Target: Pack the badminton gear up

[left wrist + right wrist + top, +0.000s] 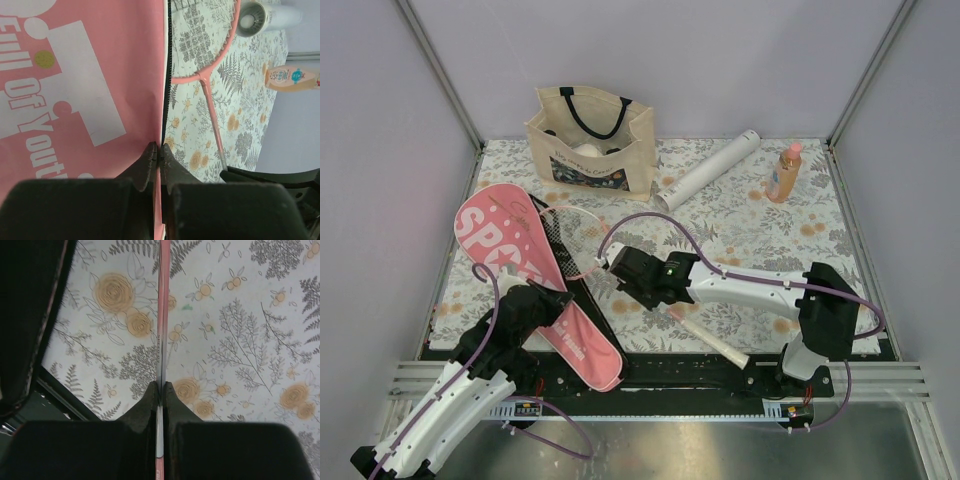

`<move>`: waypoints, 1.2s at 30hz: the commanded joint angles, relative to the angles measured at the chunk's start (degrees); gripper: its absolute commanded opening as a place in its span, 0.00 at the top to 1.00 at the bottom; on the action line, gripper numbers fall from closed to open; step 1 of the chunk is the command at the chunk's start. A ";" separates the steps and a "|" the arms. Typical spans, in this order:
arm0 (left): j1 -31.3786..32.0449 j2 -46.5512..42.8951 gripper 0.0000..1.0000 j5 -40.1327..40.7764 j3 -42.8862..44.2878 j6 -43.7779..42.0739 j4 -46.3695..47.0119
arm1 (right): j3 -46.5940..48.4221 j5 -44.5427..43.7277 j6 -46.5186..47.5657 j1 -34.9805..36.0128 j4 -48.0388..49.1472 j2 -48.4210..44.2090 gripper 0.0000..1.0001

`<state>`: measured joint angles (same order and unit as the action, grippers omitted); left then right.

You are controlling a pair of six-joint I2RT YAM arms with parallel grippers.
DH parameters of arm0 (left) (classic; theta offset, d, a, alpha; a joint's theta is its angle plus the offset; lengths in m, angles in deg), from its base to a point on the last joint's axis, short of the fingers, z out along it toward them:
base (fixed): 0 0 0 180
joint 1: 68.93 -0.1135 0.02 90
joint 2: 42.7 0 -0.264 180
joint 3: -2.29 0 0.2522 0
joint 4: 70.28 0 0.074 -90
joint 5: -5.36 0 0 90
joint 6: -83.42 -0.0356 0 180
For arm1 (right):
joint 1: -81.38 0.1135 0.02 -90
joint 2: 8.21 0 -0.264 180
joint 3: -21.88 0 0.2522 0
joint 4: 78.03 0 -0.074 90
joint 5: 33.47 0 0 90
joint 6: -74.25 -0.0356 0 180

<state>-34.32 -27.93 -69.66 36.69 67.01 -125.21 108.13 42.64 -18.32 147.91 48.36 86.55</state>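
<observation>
The pink SPORT-lettered case (525, 270) lies at the left with its black zip edge open; it fills the left of the left wrist view (80, 85). My left gripper (560, 298) is shut on the case's zip edge (159, 150). A pink-rimmed racket (570, 235) lies with its head beside the case and its white-wrapped handle (712, 346) toward the near edge. My right gripper (613, 262) is shut on the racket's thin shaft (161, 315). The long white tube (710, 170) lies at the back. I see no second racket and no clear shuttlecock.
A beige tote with dark straps (592, 140) stands at the back left with pale items inside. An orange bottle with a pink cap (783, 172) stands at the back right, right of the tube. The flowered cloth (770, 230) covers the table.
</observation>
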 commanded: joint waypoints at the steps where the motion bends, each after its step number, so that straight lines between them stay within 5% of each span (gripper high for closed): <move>1: 0.02 0.35 1.00 -2.94 1.07 -2.21 7.41 | -0.41 5.26 -1.83 0.80 12.77 -0.02 1.00; 12: 0.11 1.41 1.00 -7.69 -1.04 -3.97 9.26 | 9.33 9.33 -2.87 0.71 22.36 13.94 1.00; 27: 0.11 -3.16 1.00 -10.06 -4.82 1.92 9.53 | 19.70 4.67 -23.61 -1.83 38.62 25.30 0.99; 36: 0.02 -1.67 1.00 -7.43 -6.85 1.39 10.93 | 12.34 13.70 -23.98 -2.36 36.88 20.39 0.62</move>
<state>-34.32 -30.32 -77.57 29.74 68.34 -119.41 123.84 50.57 -40.98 146.13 82.39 112.75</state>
